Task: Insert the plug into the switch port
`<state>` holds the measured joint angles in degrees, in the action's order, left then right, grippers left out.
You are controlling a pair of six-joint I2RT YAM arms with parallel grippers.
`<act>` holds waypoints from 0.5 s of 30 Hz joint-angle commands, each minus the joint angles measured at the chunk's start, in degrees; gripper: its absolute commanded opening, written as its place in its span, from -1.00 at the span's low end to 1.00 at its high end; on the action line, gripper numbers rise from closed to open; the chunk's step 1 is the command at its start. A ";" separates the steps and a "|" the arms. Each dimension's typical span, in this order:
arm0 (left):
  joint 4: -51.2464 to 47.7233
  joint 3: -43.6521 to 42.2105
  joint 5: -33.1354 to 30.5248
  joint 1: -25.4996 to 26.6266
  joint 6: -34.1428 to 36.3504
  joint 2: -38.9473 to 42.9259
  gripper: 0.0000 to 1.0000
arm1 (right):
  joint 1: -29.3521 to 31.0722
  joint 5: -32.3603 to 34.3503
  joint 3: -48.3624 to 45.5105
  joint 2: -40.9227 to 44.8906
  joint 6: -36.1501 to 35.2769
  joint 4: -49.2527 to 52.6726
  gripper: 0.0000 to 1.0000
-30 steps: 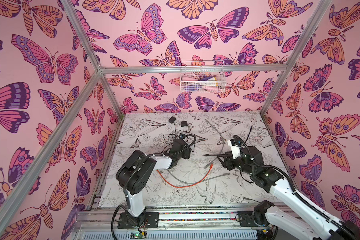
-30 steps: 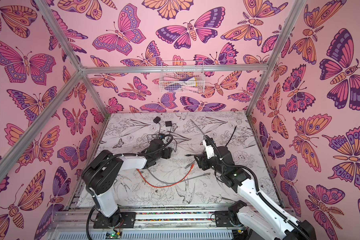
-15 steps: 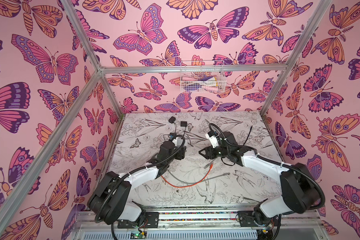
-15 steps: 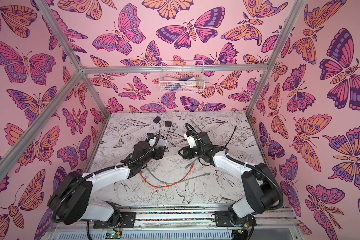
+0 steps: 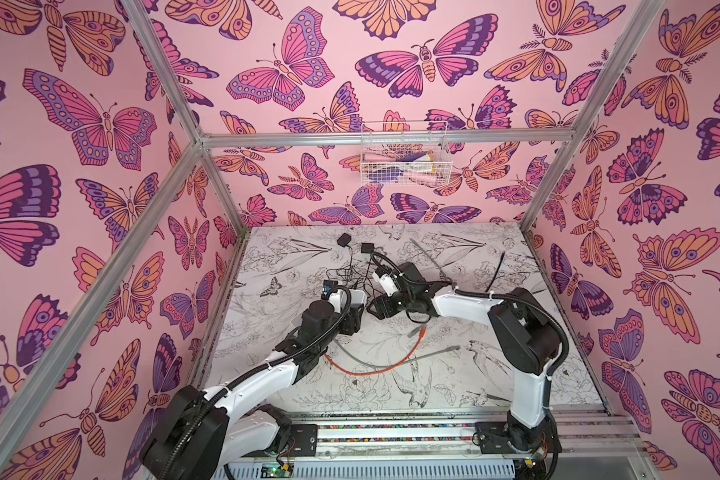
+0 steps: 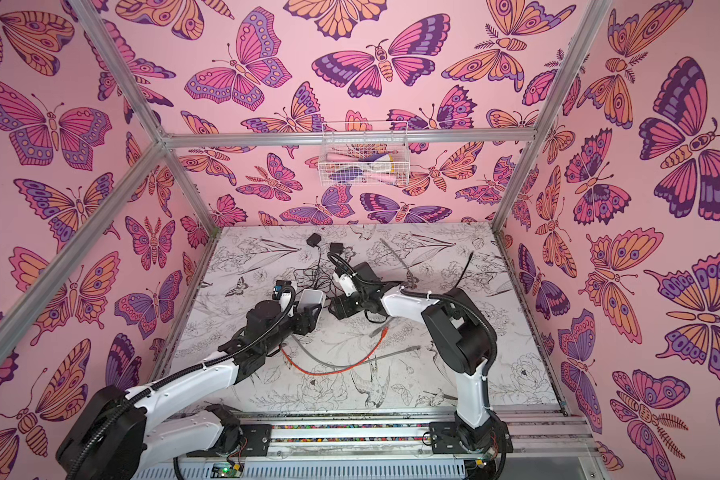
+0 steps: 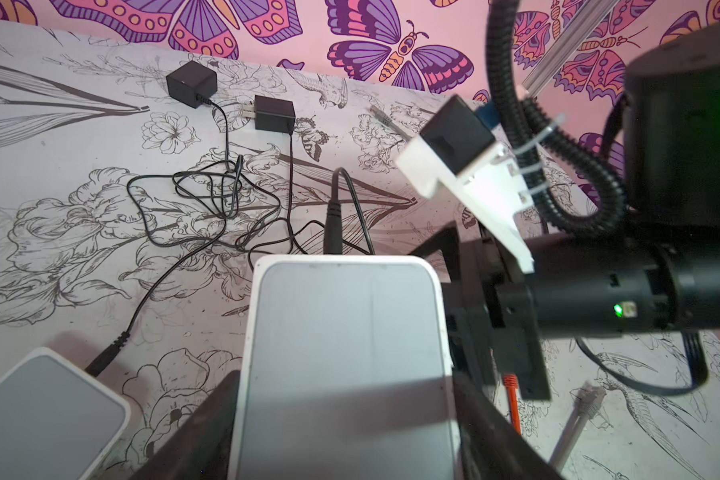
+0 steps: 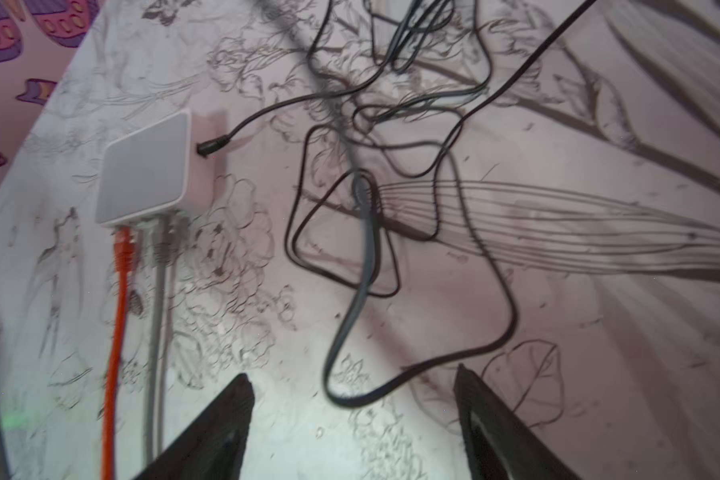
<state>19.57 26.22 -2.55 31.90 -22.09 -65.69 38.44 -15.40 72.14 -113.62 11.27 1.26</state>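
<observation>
Nearest you, on the white flower-sketched tabletop [image 5: 495, 374], an orange network cable [image 8: 119, 299] and a grey network cable [image 8: 156, 299] run side by side into one edge of a small white square switch box with a grey top [image 8: 144, 166], which lies flat. A thin-corded black barrel plug [image 8: 211, 146] meets that box's side wall. The right wrist view is too blurred to tell you whether it is seated there or only touching.

Two loose cable ends, an orange connector [image 7: 511, 381] and a grey connector [image 7: 590, 400], lie on the tabletop just beside the right arm's tool.

Further in, your left tool [image 7: 346, 374] is clamped on a second white switch box with a grey top [image 6: 312, 298], one dark finger on each long side. A thicker black power plug [image 7: 333, 226] stands at this box's far edge, with its tip hidden behind the rim.

Your right tool [image 8: 352, 374] sits just beside the held box, on its right in both top views. Its jaws are spread wide with nothing held between them, and a loop of black cord hangs raised off the tabletop, its bend reaching between the open fingertips.

Beyond both tools lies a tangle of thin black cords [image 7: 229, 187]. It leads back to two black cube power adapters [image 7: 192, 84] [image 7: 274, 113] near the rear edge. A white wire basket [image 5: 404, 153] hangs on the back wall.
</observation>
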 commanded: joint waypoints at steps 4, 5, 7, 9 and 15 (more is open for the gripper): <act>1.32 -3.40 1.37 -0.20 -2.32 -0.31 -1.00 | -0.81 6.96 7.44 -5.59 -0.57 2.16 0.39; 1.85 -3.98 1.49 -0.17 -2.72 -0.68 -1.00 | -1.20 6.89 8.96 -6.58 -0.11 1.94 0.37; 2.76 -4.89 1.75 -0.17 -3.29 -1.31 -1.00 | -1.85 6.79 11.98 -8.68 0.52 1.95 0.33; 3.47 -5.47 1.59 -0.17 -3.57 -2.42 -1.00 | -2.63 7.21 17.33 -11.68 0.85 4.83 0.30; 6.08 -2.60 2.94 0.00 -3.23 -12.83 -1.00 | -4.46 8.07 31.47 -19.03 0.41 12.87 0.26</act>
<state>22.46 21.96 -0.97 31.90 -24.77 -74.02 34.72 -8.97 98.98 -130.67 11.79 8.56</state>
